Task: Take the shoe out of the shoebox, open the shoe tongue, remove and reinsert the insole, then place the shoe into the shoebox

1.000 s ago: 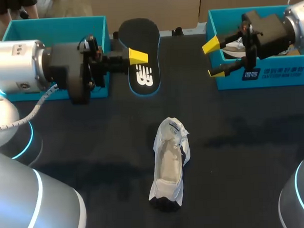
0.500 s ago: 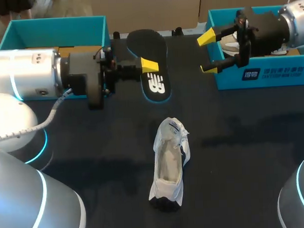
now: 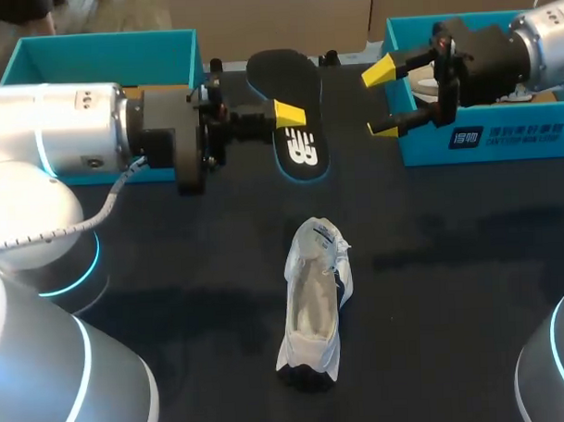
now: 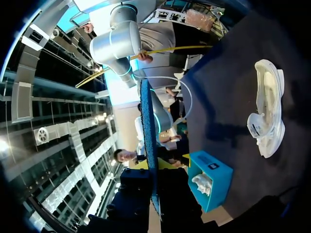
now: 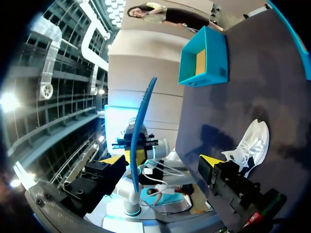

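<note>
At table [image 3: 173,270] rear, left gripper [image 3: 288,114] clamps white-logo insole [image 3: 306,153]; right gripper [image 3: 382,101] wide open nr printed shoebox [image 3: 502,137].

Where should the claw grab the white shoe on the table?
Grip a side wall of the shoe at its opening, coming straight down from above. It lies sole-down with its mouth facing up, so the open right claw could pinch the wall, inside and outside.
</note>
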